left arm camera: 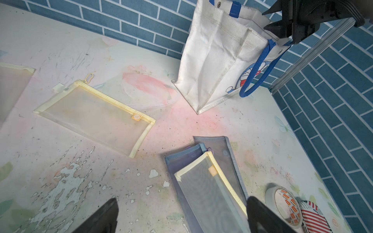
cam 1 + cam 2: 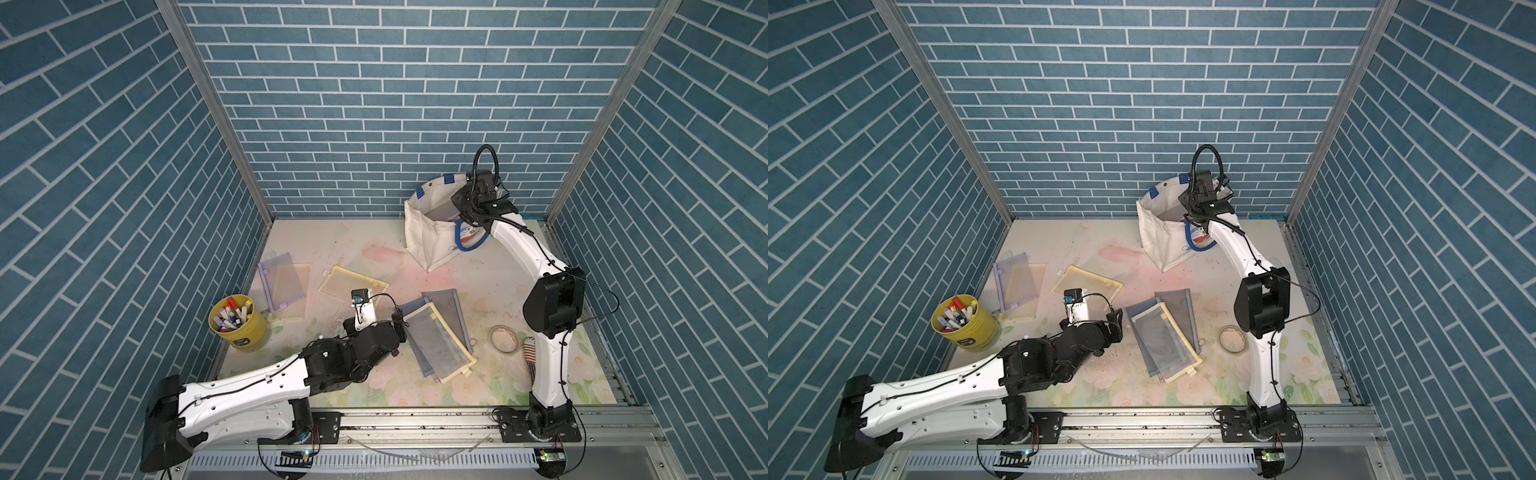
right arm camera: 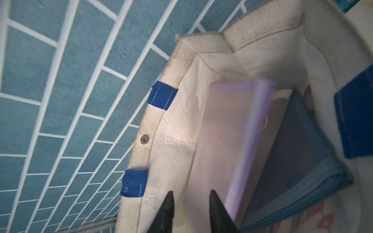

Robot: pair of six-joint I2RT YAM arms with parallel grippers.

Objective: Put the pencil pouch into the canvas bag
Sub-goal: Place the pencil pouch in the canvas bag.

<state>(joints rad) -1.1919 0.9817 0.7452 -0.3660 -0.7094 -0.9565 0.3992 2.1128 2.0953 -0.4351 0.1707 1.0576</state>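
Translucent purple mesh pencil pouch [image 3: 228,141], motion-blurred and apparently loose, stands inside the cream-white canvas bag [image 3: 177,125]. The right gripper [image 3: 190,211] has its jaws parted and empty. The left gripper [image 1: 181,216] is spread wide.

**Table check from my seat**

I'm looking at a worn floral table [image 2: 498,270]. A stack of blue and yellow pouches [image 1: 210,181] reaches in between my left fingers [image 1: 262,216], with a tape roll [image 1: 270,194] just beside one of them and a lone yellow pouch [image 1: 94,115] well beyond. The canvas bag [image 2: 424,232] stands under my right fingers [image 3: 163,213]. A marker cup [image 2: 239,330] sits well apart from both.
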